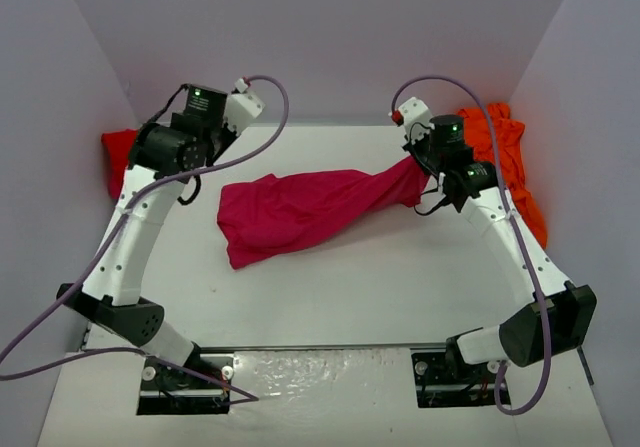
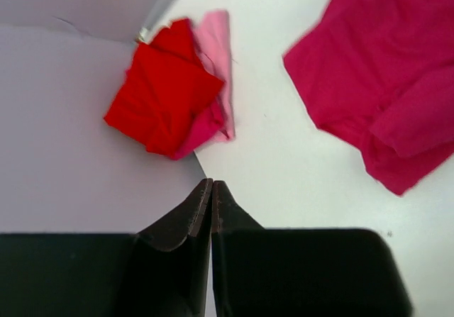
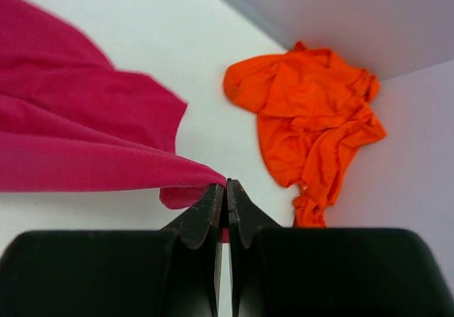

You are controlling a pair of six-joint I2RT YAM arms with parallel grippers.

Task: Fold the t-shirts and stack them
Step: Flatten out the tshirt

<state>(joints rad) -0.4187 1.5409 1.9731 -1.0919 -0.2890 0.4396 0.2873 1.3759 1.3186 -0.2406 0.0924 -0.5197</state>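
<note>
The magenta-pink t-shirt (image 1: 300,212) lies bunched across the middle of the table. My right gripper (image 3: 226,184) is shut on its right end and holds that end lifted, so the cloth (image 3: 78,140) stretches leftward from the jaws. The orange t-shirt (image 1: 508,157) lies crumpled at the back right corner; it also shows in the right wrist view (image 3: 305,118). The bright red t-shirt (image 2: 167,93) lies bunched in the back left corner, partly hidden by my left arm in the top view (image 1: 118,152). My left gripper (image 2: 211,184) is shut and empty, above the table near the red shirt.
Grey-lilac walls (image 1: 330,37) enclose the white table (image 1: 340,287) on three sides. A pale pink patch (image 2: 216,54) shows beside the red t-shirt. The arm bases stand at the near edge.
</note>
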